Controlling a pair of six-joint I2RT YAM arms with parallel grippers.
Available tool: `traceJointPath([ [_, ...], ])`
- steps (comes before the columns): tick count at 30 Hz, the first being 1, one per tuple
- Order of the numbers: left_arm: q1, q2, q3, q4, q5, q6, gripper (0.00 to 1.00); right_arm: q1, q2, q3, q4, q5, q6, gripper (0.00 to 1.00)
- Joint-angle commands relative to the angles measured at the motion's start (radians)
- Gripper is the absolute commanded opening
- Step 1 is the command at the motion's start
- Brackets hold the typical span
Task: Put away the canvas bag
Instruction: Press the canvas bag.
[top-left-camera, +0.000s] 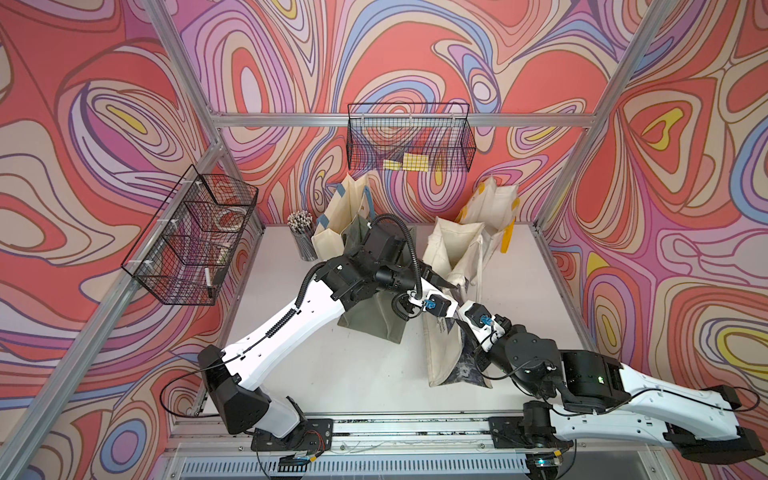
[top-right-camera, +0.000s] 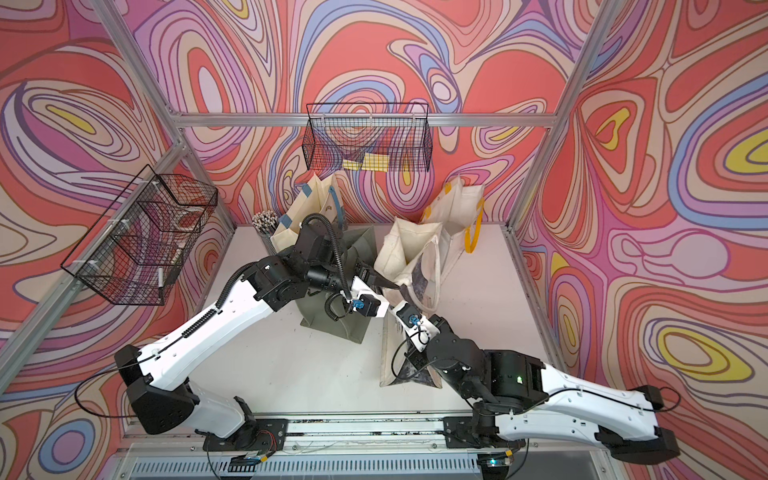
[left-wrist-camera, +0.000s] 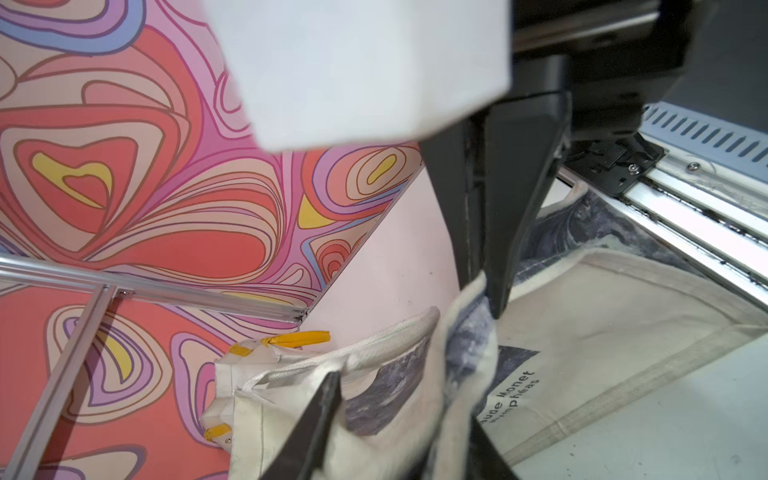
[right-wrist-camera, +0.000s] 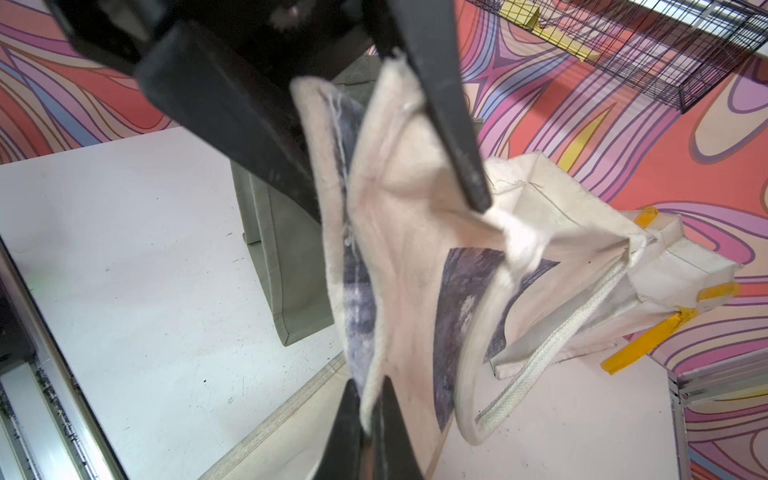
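The canvas bag (top-left-camera: 441, 362) (top-right-camera: 394, 362) is cream with a purple-grey print and black lettering. It rests on the white table (top-left-camera: 316, 374) right of the middle, with its upper end lifted. My right gripper (right-wrist-camera: 368, 384) is shut on a fold of its rim. My left gripper (left-wrist-camera: 405, 409) reaches in from the left. Its fingers (right-wrist-camera: 451, 124) are closing around bunched bag fabric (right-wrist-camera: 390, 178) just above the right gripper. In both top views the two grippers sit close together over the bag's raised end (top-left-camera: 451, 291).
A grey-green bag (top-left-camera: 374, 322) stands under the left arm. Behind are a blue-handled cream bag (top-left-camera: 338, 220), a yellow-handled bag (top-left-camera: 494, 208) and a pencil cup (top-left-camera: 301, 237). Wire baskets hang on the back wall (top-left-camera: 409, 137) and left wall (top-left-camera: 191, 241).
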Motion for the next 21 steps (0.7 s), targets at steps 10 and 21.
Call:
traceJointPath([
  [10,-0.046,0.034,0.072,0.21,-0.184,-0.062,0.0,-0.002,0.077,0.007,0.056,0.082,0.111,0.41],
  [21,-0.054,0.028,0.146,0.167,-0.275,-0.114,0.0,-0.007,0.055,-0.055,0.143,0.361,0.208,0.53],
])
